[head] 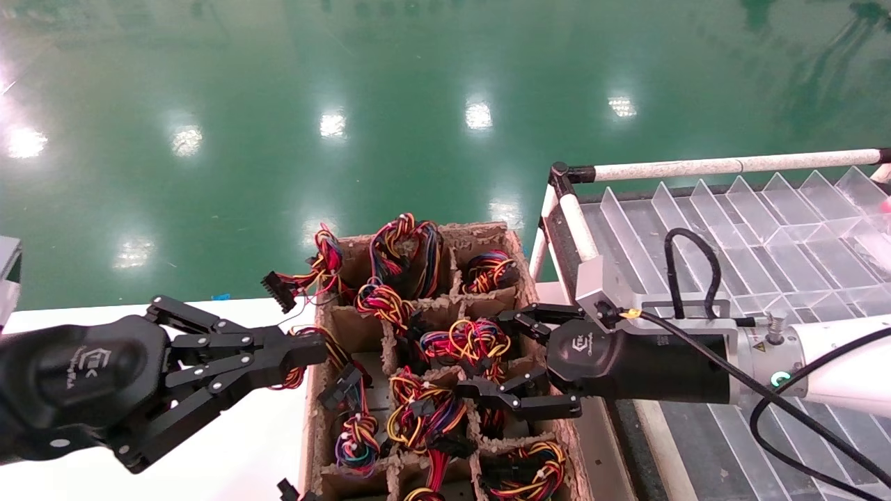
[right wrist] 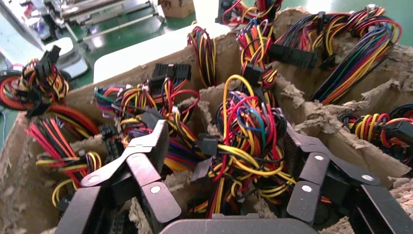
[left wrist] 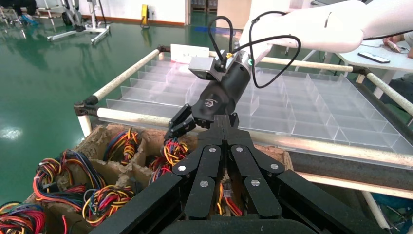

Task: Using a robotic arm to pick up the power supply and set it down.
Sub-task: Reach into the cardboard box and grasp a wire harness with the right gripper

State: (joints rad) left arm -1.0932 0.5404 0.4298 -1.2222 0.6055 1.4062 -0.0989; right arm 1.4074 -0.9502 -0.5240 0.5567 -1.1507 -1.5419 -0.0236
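A cardboard box [head: 480, 228] with paper-pulp dividers holds several power supplies. Mostly their red, yellow, orange and black wire bundles show, and the grey bodies are largely hidden below. My right gripper [head: 487, 355] hovers open over the middle compartment. In the right wrist view this gripper [right wrist: 226, 141] straddles one power supply's wire bundle [right wrist: 248, 126], with a finger [right wrist: 156, 144] on each side and no grip on it. My left gripper [head: 317, 346] is shut on nothing at the box's left rim, and in its own view the gripper [left wrist: 221, 122] points toward the right arm.
A rack of white tubes at the right carries a clear plastic divider tray [head: 766, 229], also seen behind the right arm as the tray [left wrist: 316, 102]. A white table [head: 230, 459] lies under the left arm. Green floor lies beyond.
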